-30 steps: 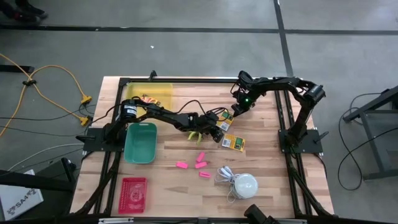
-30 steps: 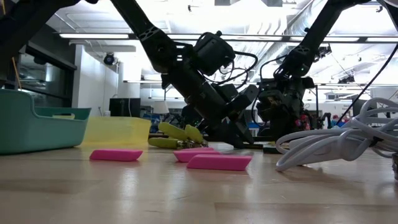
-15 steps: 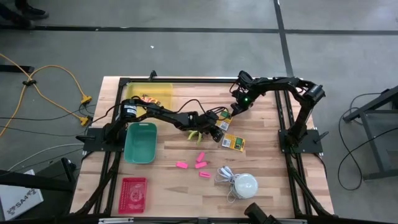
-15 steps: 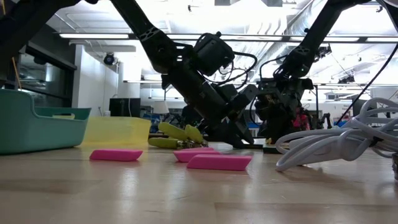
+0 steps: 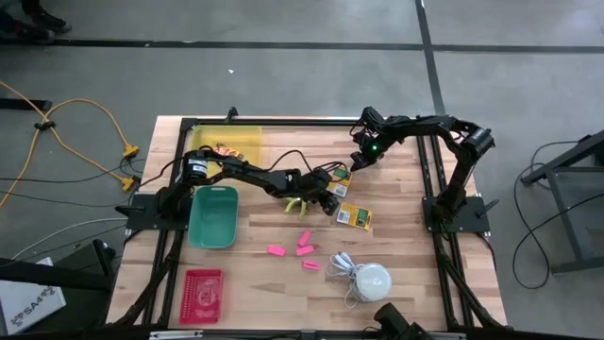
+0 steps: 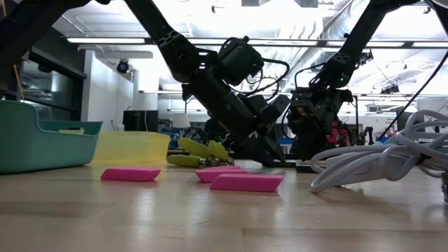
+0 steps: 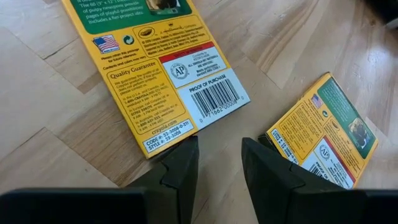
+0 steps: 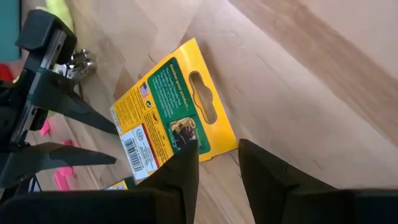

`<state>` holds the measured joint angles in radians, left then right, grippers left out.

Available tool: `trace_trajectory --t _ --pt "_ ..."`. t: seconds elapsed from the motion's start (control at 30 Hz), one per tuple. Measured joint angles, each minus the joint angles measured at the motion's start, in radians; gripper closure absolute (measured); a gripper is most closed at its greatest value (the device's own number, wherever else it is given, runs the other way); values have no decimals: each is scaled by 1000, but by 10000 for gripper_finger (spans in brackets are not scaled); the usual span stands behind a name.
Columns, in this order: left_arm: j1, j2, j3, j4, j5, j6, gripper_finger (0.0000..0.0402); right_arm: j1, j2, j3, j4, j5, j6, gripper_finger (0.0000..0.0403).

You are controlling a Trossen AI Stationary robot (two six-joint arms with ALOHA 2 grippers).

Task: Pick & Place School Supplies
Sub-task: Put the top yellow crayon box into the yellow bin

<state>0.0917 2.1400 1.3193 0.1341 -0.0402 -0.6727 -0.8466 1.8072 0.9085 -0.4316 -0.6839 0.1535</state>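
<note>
Two flat yellow-and-green boxes lie flat near the table's middle; one [image 5: 341,178] is under my right gripper [image 5: 361,161], and the other is nearer. My left gripper [image 5: 329,201] is open and low over the wood. In its wrist view its fingers [image 7: 217,148] stand between two boxes [image 7: 155,74] [image 7: 329,140]. My right gripper [image 8: 217,152] hovers open over a box [image 8: 174,118]. The lime-green-handled scissors [image 5: 295,203] lie beside the left arm. Several pink erasers [image 5: 304,249] lie nearer.
A yellow bin [image 5: 232,144] sits at the far left. A teal bin [image 5: 213,216] and a red basket [image 5: 202,293] are on the left side. The white dome with its coiled cord [image 5: 368,280] is near the front edge. Bare wood lies to the right of the boxes.
My right gripper has shifted slightly above the yellow box. The boxes, scissors and erasers have stayed in place.
</note>
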Motion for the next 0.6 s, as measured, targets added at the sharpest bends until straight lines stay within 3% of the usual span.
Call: trace_trajectory --t 0.17,0.3,0.6 --pt "0 0 0 -1 0 0 280 0 0 0 0 11 3 300" --pt "0 0 1 -8 2 0 280 1 -1 1 -11 98 3 300" --pt "0 0 2 -16 4 -1 280 4 -1 2 -4 83 5 300"
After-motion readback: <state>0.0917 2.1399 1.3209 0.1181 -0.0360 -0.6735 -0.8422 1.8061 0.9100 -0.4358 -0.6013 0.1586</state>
